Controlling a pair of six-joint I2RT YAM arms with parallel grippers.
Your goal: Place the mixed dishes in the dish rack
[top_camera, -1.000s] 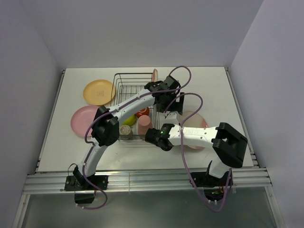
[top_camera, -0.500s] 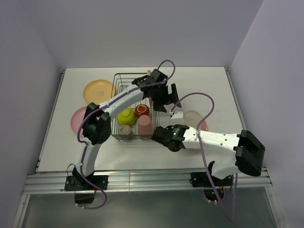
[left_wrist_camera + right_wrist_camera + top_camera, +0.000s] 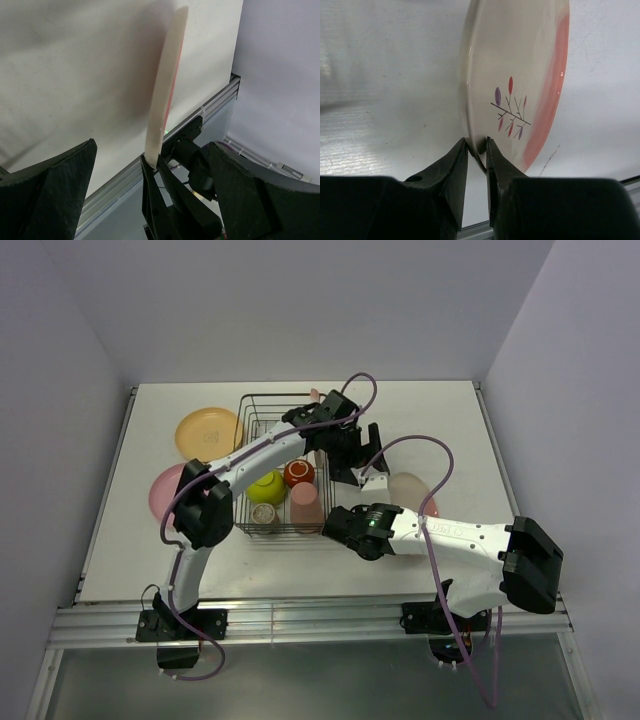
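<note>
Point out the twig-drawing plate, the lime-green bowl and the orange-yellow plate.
twig-drawing plate (image 3: 520, 75): right wrist view, on its cream face above the twigs.
lime-green bowl (image 3: 266, 487): top external view, on the part showing below the left arm.
orange-yellow plate (image 3: 207, 433): top external view, at its centre.

a white desk (image 3: 455, 405) fills the middle of the top view; up close, in the wrist views, it looks matte and faintly scuffed. pale lilac-grey walls (image 3: 300, 300) close it in at the back and on both sides. a ribbed aluminium rail (image 3: 300, 620) runs along its near edge, and just below that lies a dark glossy strip (image 3: 300, 680).
</note>
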